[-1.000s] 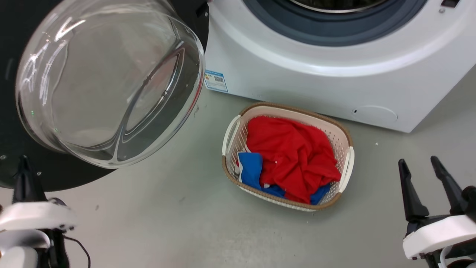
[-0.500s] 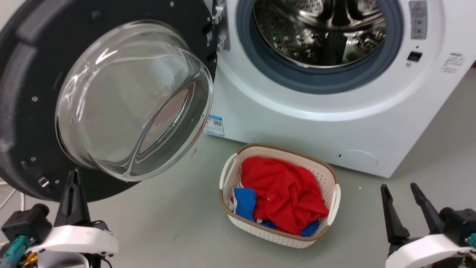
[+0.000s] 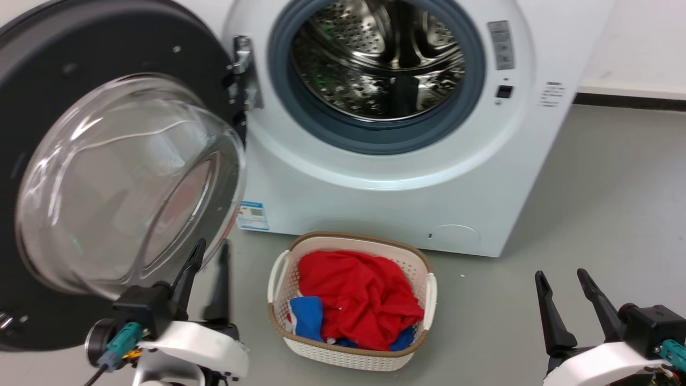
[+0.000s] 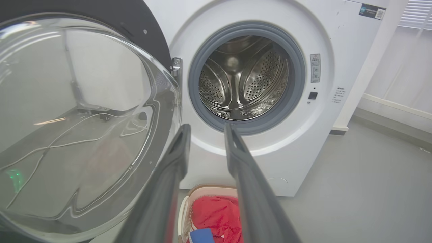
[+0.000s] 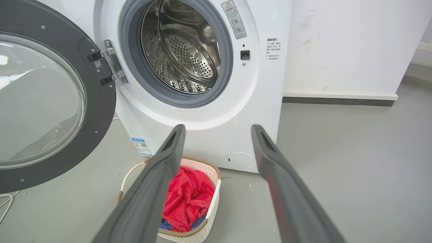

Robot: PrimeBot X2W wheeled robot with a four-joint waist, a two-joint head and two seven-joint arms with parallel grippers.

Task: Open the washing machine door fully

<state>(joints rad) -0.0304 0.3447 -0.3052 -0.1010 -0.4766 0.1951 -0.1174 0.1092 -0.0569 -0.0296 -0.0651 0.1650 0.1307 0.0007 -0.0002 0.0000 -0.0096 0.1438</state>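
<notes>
Two hinge arms point(image 5: 113, 64), washing machine door point(image 5: 101, 111): right wrist.

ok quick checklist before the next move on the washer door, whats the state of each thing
1. Washing machine door swung off the drum opening: ok.
2. Door at its hinge limit, fully open: cannot tell.
3. Left jaws apart, nothing held: ok.
4. Left jaws clear of the door's glass: cannot tell; they overlap its lower edge in the head view.
5. Right jaws apart, nothing held, well away from the door: ok.
6. Laundry basket on the floor before the machine, not under the door: ok.
</notes>
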